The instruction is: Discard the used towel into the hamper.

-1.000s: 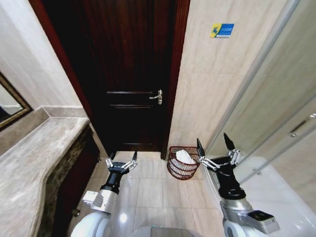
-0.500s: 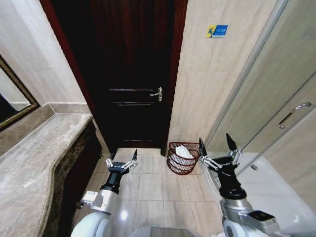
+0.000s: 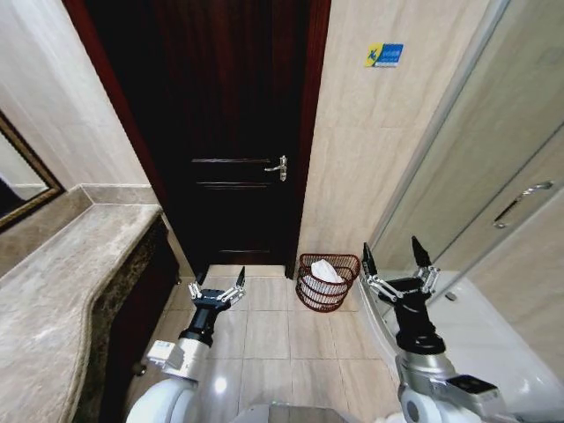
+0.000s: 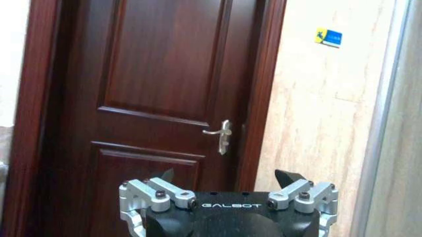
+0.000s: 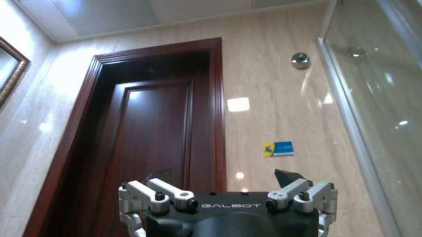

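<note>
Fingers spread wide on the right gripper (image 3: 396,265), clasping nothing, raised just beside the hamper (image 3: 328,282). Left gripper (image 3: 218,288) likewise splayed and empty, held over the floor (image 3: 264,335) well apart from the hamper. Hamper standing on the floor against the wall (image 3: 361,150), just beside the door (image 3: 229,132), with the towel (image 3: 326,272) inside it. Counter (image 3: 70,291) along the left.

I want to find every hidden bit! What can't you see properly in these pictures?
- Hamper, head view: the white towel inside is partly hidden by the weave and rim.
- Blue sign, head view: writing too small to read.
- Mirror, head view: cut off by the picture's edge.
- Left tool, left wrist view: its base is cut off.
</note>
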`<state>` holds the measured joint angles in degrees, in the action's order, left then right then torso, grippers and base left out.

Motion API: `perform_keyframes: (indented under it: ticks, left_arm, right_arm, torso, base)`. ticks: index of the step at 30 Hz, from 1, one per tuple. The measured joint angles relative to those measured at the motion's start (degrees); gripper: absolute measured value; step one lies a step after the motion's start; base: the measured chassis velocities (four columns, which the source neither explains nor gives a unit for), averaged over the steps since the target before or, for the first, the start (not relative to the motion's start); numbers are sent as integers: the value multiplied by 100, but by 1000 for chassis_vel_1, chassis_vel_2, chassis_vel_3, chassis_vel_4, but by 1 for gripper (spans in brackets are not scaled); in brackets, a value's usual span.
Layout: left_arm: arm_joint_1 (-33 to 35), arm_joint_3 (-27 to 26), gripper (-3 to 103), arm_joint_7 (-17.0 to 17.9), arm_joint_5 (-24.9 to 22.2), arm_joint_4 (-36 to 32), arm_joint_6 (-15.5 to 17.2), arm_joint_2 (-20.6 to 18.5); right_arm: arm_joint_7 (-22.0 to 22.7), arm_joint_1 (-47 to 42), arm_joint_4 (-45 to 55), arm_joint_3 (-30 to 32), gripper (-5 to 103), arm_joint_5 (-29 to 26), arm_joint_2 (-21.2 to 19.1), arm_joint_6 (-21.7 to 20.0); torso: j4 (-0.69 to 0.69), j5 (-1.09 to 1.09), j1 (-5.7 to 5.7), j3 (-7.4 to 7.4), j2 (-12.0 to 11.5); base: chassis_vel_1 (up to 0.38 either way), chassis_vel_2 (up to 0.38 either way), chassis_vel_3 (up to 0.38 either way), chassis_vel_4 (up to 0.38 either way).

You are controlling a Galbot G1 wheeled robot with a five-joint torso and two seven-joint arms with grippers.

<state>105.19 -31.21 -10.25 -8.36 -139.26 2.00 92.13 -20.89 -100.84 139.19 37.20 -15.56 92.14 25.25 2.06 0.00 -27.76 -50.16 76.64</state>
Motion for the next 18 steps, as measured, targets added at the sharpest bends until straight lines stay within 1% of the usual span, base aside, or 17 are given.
perform_keyframes:
  ticks: [11,18]
  left_arm:
    - [0,0,100,0,0,0,0,0]
    - [0,0,100,0,0,0,0,0]
  right_arm:
    - [-5,-12,13,-17,100,26,0,-34]
    - [-6,-16,11,-7,100,17,0,-17]
  torso:
    - [0,0,45,51,-93]
    - [-1,0,72,83,-151]
  base:
    - [-70,-68,-69,-64]
    - [-114,-108,-99,-107]
